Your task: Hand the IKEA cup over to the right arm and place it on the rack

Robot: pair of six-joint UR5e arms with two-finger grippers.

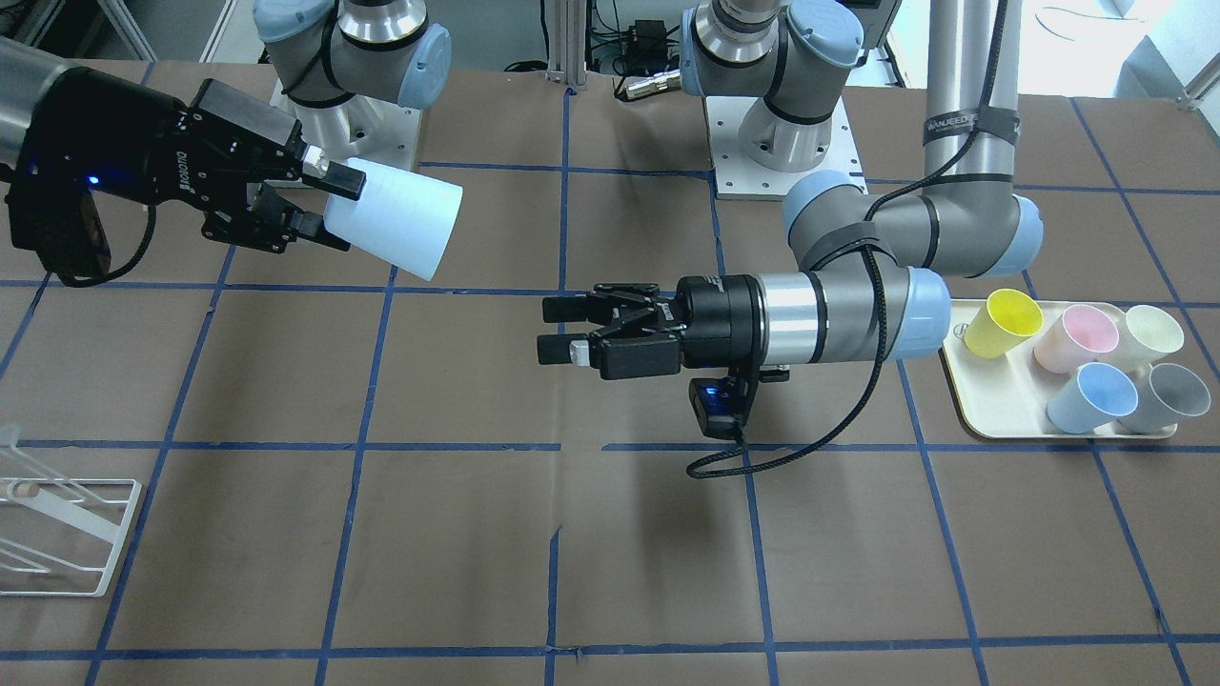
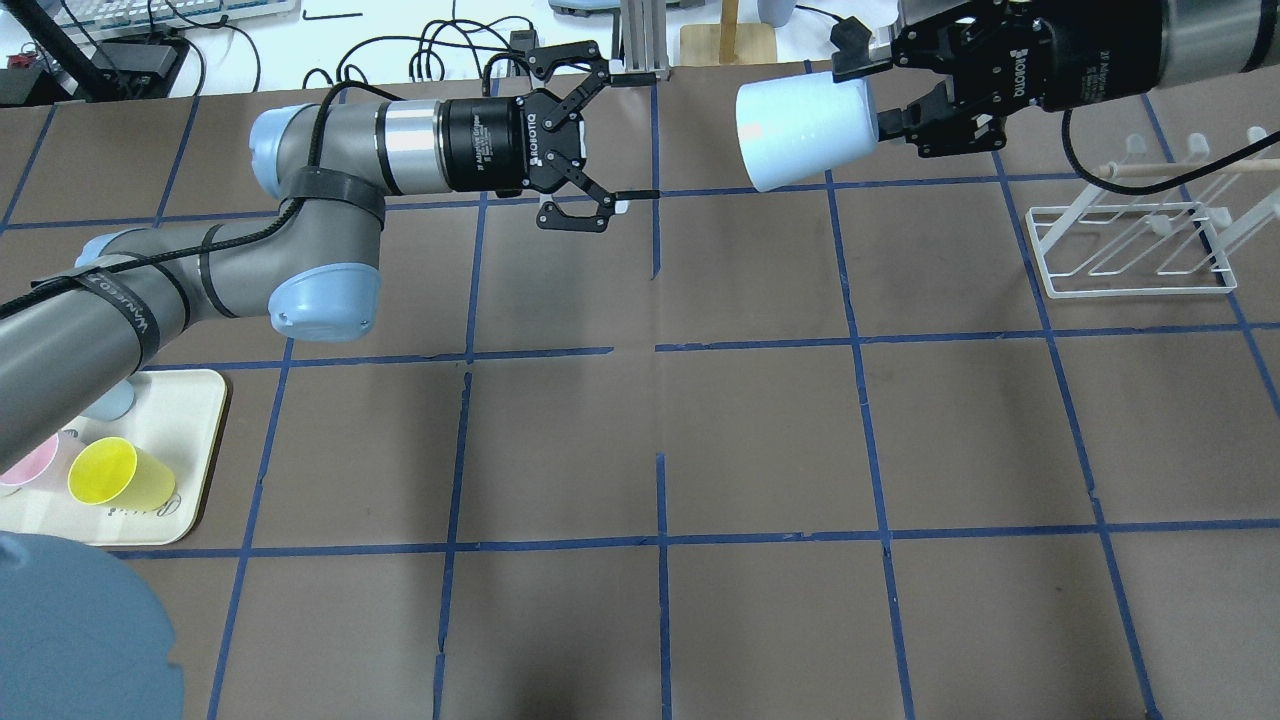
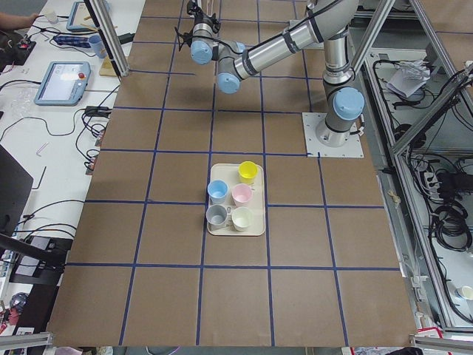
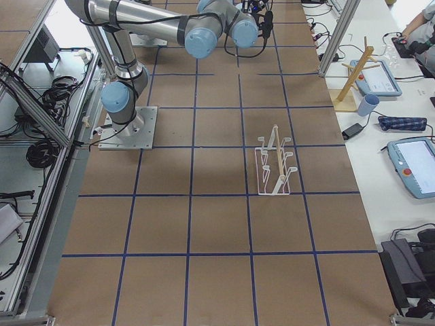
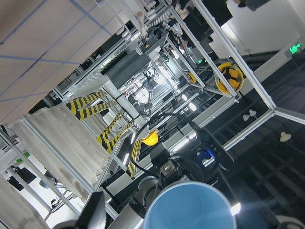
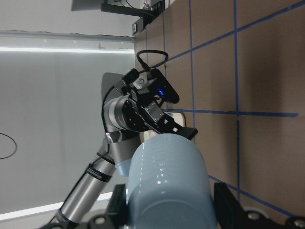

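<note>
My right gripper [image 1: 334, 205] is shut on the base of the pale sky-blue IKEA cup [image 1: 396, 229] and holds it on its side above the table, mouth toward the left gripper. The cup also shows in the overhead view [image 2: 800, 130] and large in the right wrist view [image 6: 167, 186]. My left gripper [image 1: 553, 329] is open and empty, a gap away from the cup's mouth; in the overhead view [image 2: 635, 135] its jaws stand wide apart. The white wire rack [image 2: 1130, 250] stands on the table off to one side of the right gripper [image 2: 870, 95].
A cream tray [image 1: 963, 400] on the left arm's side holds a yellow cup [image 1: 1001, 322], pink cup [image 1: 1077, 338], cream cup [image 1: 1148, 335], deeper-blue cup [image 1: 1094, 398] and grey cup [image 1: 1168, 398]. The brown table has a blue tape grid.
</note>
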